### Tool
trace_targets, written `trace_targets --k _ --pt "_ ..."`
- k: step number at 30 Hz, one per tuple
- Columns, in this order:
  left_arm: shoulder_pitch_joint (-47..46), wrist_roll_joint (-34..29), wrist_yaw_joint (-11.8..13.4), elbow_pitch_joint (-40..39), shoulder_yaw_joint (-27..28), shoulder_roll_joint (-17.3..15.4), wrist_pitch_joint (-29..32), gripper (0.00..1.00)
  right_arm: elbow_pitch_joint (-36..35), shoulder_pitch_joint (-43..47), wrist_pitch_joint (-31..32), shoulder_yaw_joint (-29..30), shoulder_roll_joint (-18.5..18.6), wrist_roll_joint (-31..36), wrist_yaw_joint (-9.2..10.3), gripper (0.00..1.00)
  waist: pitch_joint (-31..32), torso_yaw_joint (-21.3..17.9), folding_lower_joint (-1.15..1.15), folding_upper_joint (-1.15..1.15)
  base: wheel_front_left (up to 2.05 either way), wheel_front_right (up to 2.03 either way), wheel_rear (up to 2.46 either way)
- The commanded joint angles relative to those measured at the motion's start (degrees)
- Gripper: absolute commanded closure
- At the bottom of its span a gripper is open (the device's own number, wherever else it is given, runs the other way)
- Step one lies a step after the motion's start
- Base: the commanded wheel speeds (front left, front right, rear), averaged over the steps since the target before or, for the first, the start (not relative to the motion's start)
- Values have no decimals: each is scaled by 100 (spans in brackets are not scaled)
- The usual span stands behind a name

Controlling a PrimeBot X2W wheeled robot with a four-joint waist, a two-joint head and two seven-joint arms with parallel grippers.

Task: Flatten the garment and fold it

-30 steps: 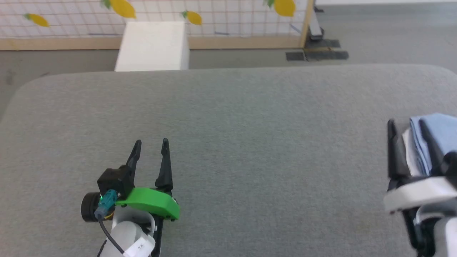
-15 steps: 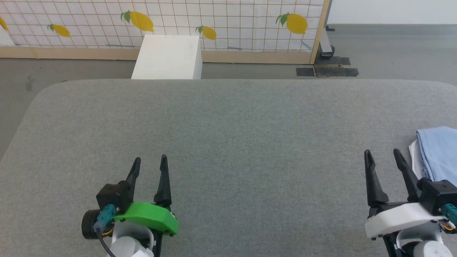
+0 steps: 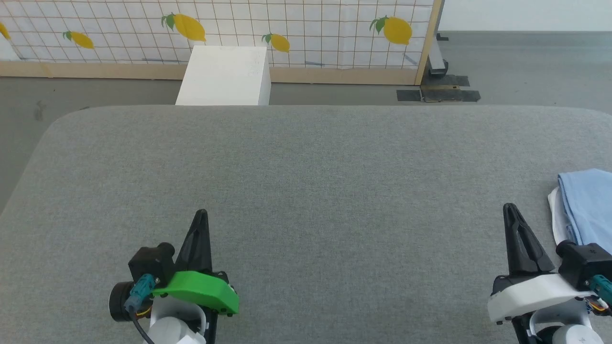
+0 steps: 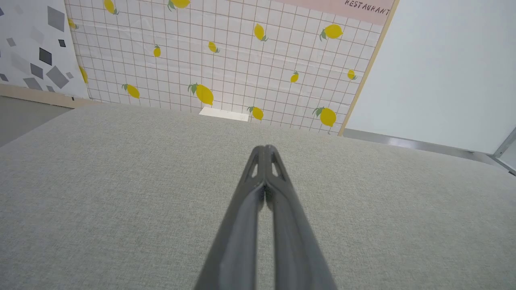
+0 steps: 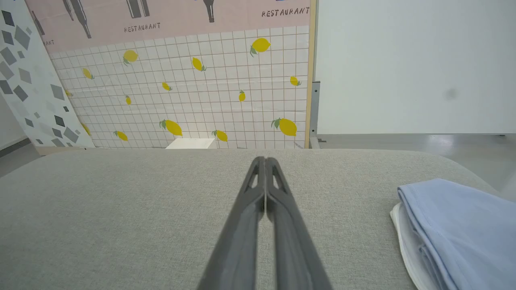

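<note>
**Q:** where's the garment at?

**A:** It's folded into a stack at the right edge of the grey table, just beside the right gripper.

**Q:** and the fingers?

**A:** The left gripper and the right one are both pinched fully closed, holding nothing. They probably sit clear of it because the fold looks done.

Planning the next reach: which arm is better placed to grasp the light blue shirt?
Right. The right gripper sits beside the light blue shirt at the gray surface's right edge; the left gripper is far across.
</note>
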State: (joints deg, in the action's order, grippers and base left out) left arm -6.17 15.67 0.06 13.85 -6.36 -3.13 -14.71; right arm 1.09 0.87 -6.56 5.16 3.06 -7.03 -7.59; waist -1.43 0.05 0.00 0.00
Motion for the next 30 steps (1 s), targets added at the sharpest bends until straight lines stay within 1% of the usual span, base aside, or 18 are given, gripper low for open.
trace_targets --k 1,30 --pt "1 -2 0 -2 1 0 2 100 0 0 1 -1 0 1 0 100 0 0 0 0 0 0 0" --pt "140 -356 -1 -314 143 6 334 100 -25 -20 149 -116 -4 159 2 100 33 -1 0 0 0 0 0"
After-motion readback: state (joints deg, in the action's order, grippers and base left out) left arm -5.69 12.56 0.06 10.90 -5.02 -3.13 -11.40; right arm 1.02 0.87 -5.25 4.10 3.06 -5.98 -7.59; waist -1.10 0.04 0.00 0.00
